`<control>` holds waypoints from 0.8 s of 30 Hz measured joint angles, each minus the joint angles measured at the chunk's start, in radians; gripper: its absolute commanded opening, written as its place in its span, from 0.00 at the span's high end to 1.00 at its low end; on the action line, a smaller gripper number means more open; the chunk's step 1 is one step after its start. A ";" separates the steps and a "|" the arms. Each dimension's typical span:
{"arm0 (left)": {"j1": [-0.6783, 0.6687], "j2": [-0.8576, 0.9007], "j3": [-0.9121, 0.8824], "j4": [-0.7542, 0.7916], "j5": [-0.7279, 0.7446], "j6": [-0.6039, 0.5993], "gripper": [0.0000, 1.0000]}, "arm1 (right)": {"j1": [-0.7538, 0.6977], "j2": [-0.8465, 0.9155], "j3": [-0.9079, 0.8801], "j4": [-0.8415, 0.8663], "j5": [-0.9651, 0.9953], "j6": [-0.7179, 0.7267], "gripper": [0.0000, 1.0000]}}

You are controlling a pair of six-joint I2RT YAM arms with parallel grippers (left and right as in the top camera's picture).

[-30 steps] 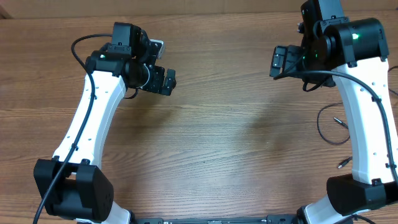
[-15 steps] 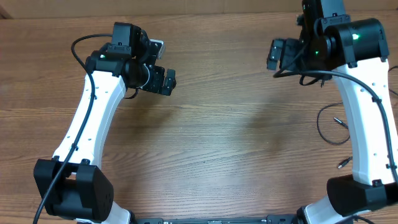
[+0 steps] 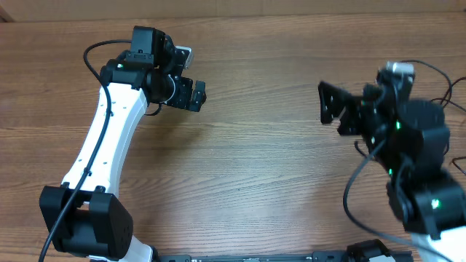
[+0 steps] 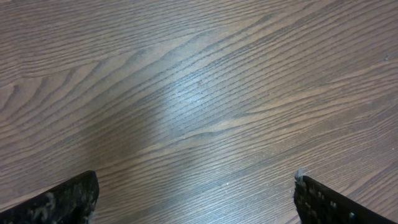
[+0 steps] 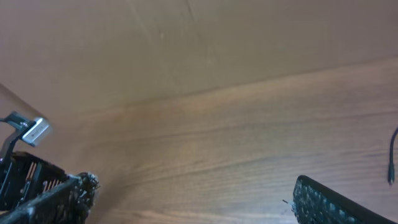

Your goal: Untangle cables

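In the right wrist view a thin black cable [image 5: 392, 155] with a small plug tip hangs in at the far right edge. In the overhead view the cables are mostly hidden under my raised right arm; several thin strands show at the right edge. My right gripper [image 3: 335, 110] [image 5: 193, 186] is open and empty, held high above the table's right half. My left gripper [image 3: 193, 93] [image 4: 196, 186] is open and empty over bare wood at the back left.
The wooden table [image 3: 255, 160] fills the view. In the right wrist view the left arm's head with a silver bracket [image 5: 34, 129] shows at the left, and a plain brown wall [image 5: 217, 37] stands behind the table.
My right arm has swung up and toward the camera, now covering the cables seen earlier at the right. The left arm has not moved.
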 measured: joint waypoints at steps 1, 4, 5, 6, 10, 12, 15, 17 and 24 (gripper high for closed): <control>0.000 0.000 0.000 0.000 0.000 0.000 0.00 | -0.011 -0.050 -0.047 0.020 0.001 -0.001 0.00; 0.000 0.000 0.000 0.000 0.000 0.000 0.00 | -0.051 -0.169 -0.129 0.107 0.000 -0.001 0.00; 0.000 0.000 0.000 0.000 0.000 0.000 0.00 | -0.072 -0.214 -0.165 0.123 0.000 -0.001 0.00; 0.000 0.000 0.000 0.000 0.000 0.000 0.00 | -0.089 -0.257 -0.200 0.138 0.000 -0.001 0.00; 0.000 0.000 0.000 0.000 0.000 0.000 0.00 | -0.134 -0.360 -0.355 0.338 0.000 -0.001 0.00; 0.000 0.000 0.000 0.001 0.000 0.000 0.00 | -0.141 -0.411 -0.471 0.506 0.000 -0.001 0.00; 0.000 0.000 0.000 0.001 0.000 0.000 0.00 | -0.145 -0.488 -0.639 0.712 0.000 0.000 0.00; 0.000 0.000 0.000 0.000 0.000 0.000 0.00 | -0.145 -0.532 -0.747 0.817 0.000 -0.002 0.00; 0.000 -0.002 0.000 0.000 0.000 0.000 0.00 | -0.146 -0.623 -1.029 1.057 0.000 -0.001 0.00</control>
